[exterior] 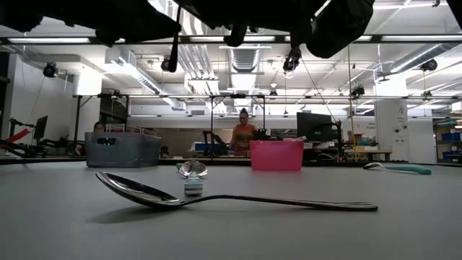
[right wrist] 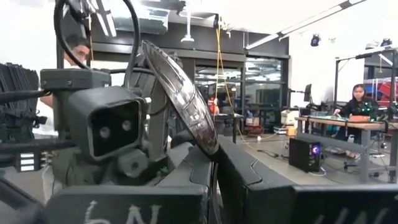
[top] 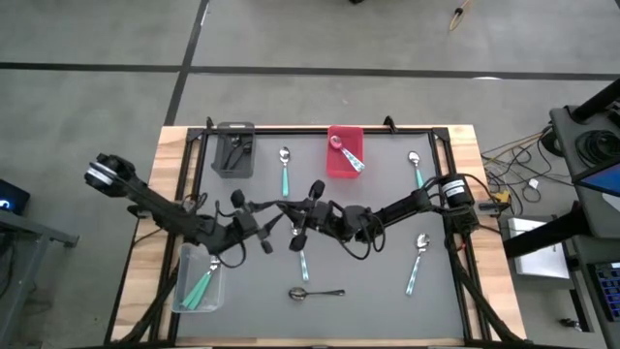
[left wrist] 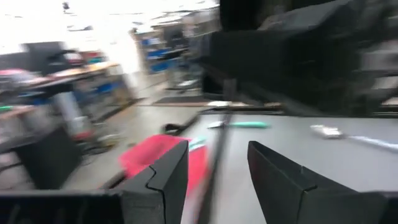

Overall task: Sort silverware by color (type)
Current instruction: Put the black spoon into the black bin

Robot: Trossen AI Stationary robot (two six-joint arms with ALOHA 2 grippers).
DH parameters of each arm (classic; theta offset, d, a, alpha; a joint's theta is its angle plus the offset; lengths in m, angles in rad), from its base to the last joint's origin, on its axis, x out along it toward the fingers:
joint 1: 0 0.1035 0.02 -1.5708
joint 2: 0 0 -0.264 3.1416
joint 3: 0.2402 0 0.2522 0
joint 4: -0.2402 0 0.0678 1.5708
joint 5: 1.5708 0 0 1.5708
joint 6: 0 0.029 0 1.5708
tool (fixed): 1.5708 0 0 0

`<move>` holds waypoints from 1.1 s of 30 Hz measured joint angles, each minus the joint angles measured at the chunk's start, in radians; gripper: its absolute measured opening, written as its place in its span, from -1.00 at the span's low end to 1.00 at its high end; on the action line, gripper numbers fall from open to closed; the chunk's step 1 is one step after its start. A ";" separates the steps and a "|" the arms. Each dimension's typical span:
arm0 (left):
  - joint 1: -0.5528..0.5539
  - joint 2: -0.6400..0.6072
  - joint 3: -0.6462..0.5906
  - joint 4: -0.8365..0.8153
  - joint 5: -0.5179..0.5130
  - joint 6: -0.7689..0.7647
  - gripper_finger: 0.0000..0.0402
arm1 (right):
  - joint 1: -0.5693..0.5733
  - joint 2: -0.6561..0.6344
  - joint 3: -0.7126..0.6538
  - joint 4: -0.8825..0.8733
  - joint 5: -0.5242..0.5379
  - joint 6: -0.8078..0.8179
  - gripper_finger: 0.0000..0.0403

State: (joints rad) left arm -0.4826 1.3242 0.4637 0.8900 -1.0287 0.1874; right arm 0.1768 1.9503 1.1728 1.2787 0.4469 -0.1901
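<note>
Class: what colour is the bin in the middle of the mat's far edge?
Red, the bin; the high view shows it best.

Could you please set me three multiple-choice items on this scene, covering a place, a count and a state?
1. Where does the dark spoon that is not in a bin lie?
A. In the red bin
B. On the bare mat
C. In the clear bin

2. How many bins stand on the table?
A. Two
B. Three
C. Five

3. How is the right tool?
A. Shut on a spoon
B. Open and empty
C. Shut on a bin's rim

Answers:
1. B: the dark spoon lies flat on the mat, outside every bin.
2. B: the high view shows a grey bin, a red bin and a clear bin.
3. A: in its wrist view, the right tool grips the held spoon, whose bowl sticks up from between the fingers.
</note>
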 joint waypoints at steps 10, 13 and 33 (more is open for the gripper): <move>0.016 0.159 0.162 0.009 -0.212 0.171 -0.33 | 0.000 0.000 0.000 0.020 0.094 0.085 -0.96; 0.018 0.181 0.188 0.008 -0.276 0.187 -0.46 | 0.000 0.000 0.000 0.012 0.105 0.100 -0.96; -0.013 0.138 0.209 0.001 -0.264 0.160 -0.99 | 0.000 -0.003 -0.001 -0.011 0.097 0.170 -0.76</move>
State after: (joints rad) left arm -0.4953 1.4627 0.6728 0.8908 -1.2925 0.3476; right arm 0.1768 1.9472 1.1723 1.2682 0.5436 -0.0202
